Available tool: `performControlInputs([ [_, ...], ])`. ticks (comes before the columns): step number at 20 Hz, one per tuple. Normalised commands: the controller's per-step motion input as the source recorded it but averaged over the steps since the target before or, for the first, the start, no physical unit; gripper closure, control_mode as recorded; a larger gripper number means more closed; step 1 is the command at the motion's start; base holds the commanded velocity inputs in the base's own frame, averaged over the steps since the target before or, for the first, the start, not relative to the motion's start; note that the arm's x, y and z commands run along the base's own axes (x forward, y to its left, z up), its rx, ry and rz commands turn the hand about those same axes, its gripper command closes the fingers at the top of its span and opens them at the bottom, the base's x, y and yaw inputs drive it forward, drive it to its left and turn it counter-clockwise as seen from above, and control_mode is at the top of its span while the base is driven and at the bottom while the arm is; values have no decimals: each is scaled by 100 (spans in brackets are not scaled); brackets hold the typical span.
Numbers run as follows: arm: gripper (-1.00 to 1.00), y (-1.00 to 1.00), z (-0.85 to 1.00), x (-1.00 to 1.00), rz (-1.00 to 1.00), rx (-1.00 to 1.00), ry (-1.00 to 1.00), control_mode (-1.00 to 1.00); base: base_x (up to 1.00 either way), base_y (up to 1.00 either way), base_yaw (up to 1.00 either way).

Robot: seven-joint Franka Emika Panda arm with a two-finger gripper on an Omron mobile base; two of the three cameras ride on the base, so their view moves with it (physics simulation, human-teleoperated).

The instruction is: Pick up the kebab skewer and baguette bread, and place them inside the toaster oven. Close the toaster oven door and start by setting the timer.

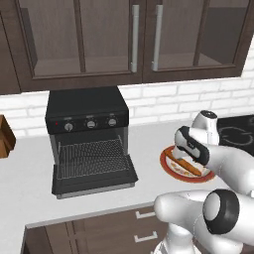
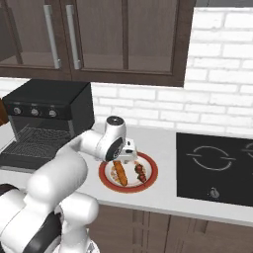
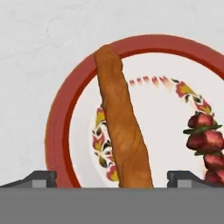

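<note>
The baguette bread lies on the red-rimmed plate, directly below the gripper, its long axis running between the wide-open, empty jaws. The kebab skewer sits beside it. Farther left, the toaster oven seems open, its door down.

Baguette bread: rough matt crust. Plate: glossy, red-rimmed ceramic. Bench: matt pale stone. Toaster oven: matt black, wire metal rack.
</note>
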Motion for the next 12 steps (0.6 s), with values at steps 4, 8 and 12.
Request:
performControlInputs([
  [4, -100, 0, -51, 29, 7, -5, 0, -100, 0, 0, 0],
  [8, -100, 0, -59, 25, 10, -4, 0, -100, 0, 0, 0],
  [12, -100, 0, -32, 0, 5, 0, 5, -100, 0, 0, 0],
])
